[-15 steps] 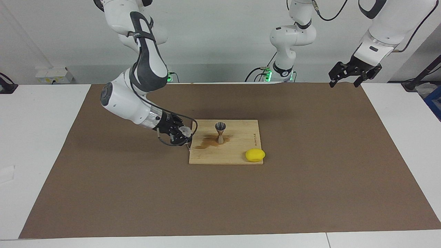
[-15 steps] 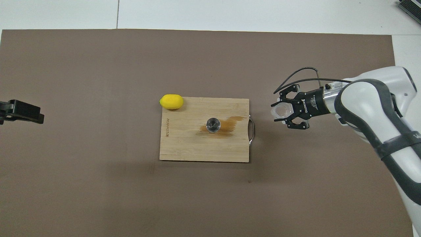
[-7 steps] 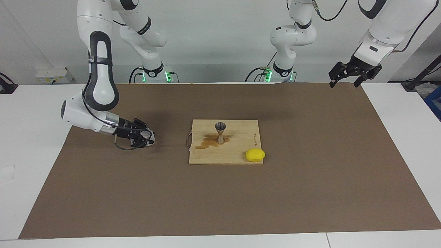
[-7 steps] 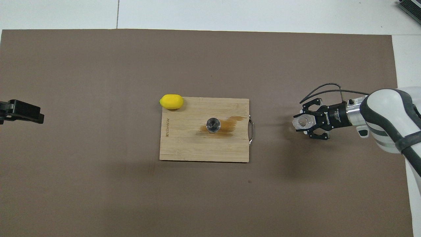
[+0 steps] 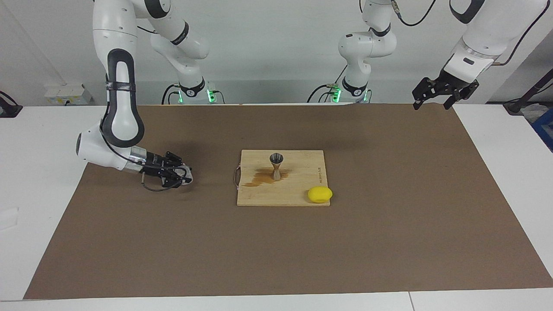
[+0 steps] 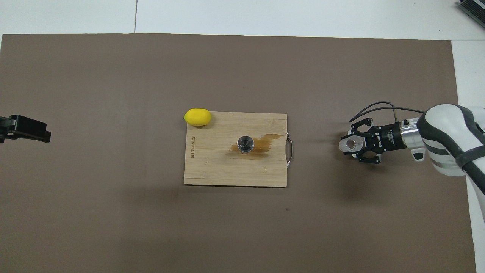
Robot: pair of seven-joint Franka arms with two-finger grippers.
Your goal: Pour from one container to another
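The clear glass cup (image 5: 185, 176) sits low at the brown mat, toward the right arm's end of the table from the board; it also shows in the overhead view (image 6: 350, 144). My right gripper (image 5: 183, 176) is shut on it, reaching in sideways (image 6: 351, 144). The silvery hourglass jigger (image 5: 276, 166) stands upright on the wooden board (image 5: 302, 190), apart from the cup, and shows in the overhead view (image 6: 245, 144). My left gripper (image 5: 432, 103) waits open and empty, raised over the mat's edge at the left arm's end (image 6: 22, 129).
A brown wet stain (image 6: 265, 143) lies on the board (image 6: 212, 167) beside the jigger, toward its metal handle (image 6: 290, 151). A yellow lemon (image 5: 320, 194) lies at the board's corner farther from the robots (image 6: 197, 116). The brown mat (image 5: 389, 224) covers the table.
My right gripper has carried the glass cup away from the board's edge toward the right arm's end of the table and lowered it to the mat. The left arm has not moved.
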